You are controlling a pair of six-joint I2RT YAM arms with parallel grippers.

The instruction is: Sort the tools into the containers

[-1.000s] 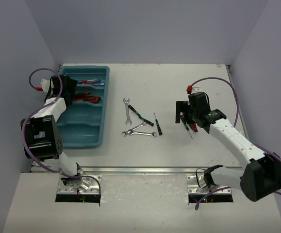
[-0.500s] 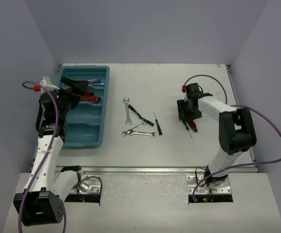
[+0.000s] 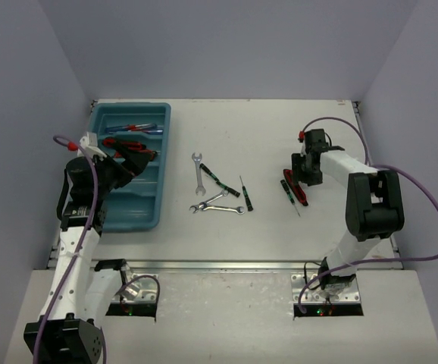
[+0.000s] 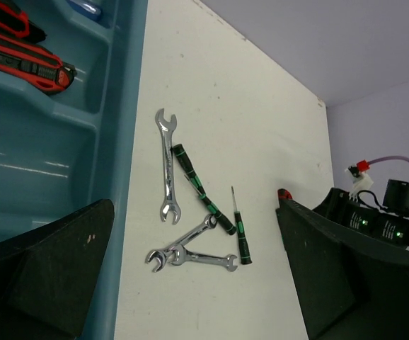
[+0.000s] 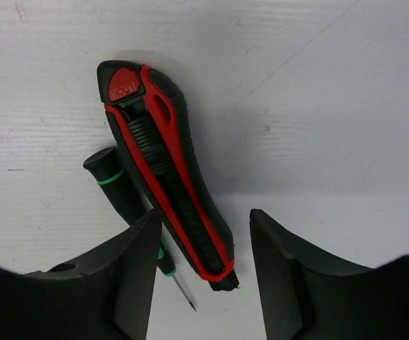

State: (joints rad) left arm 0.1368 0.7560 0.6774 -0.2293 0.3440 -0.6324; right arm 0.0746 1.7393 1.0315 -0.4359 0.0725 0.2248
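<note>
The teal tray (image 3: 145, 199) lies at the left, with blue-and-red screwdrivers (image 3: 133, 128) and two red-and-black tools (image 4: 22, 58) in its far compartments. My left gripper (image 3: 132, 161) hangs open and empty above the tray; its fingers (image 4: 52, 273) frame the view. On the table lie a wrench (image 4: 165, 168), two crossed wrenches (image 4: 190, 253) and three black-green screwdrivers (image 4: 202, 190). My right gripper (image 5: 204, 265) stands open just above the table, astride the end of a red-and-black tool (image 5: 168, 185). A black-green screwdriver (image 5: 119, 185) lies against that tool, partly under the left finger.
Purple walls close in the table on three sides. The right arm's cable loops above its wrist (image 3: 333, 123). The tray's rim (image 4: 123, 184) stands close to the wrench cluster. Bare white table (image 3: 264, 136) lies between the cluster and the right gripper.
My left gripper has drawn back from the tray's far end toward its middle. The right gripper has shifted slightly right over the red-and-black tool, and its jaws have narrowed around it.
</note>
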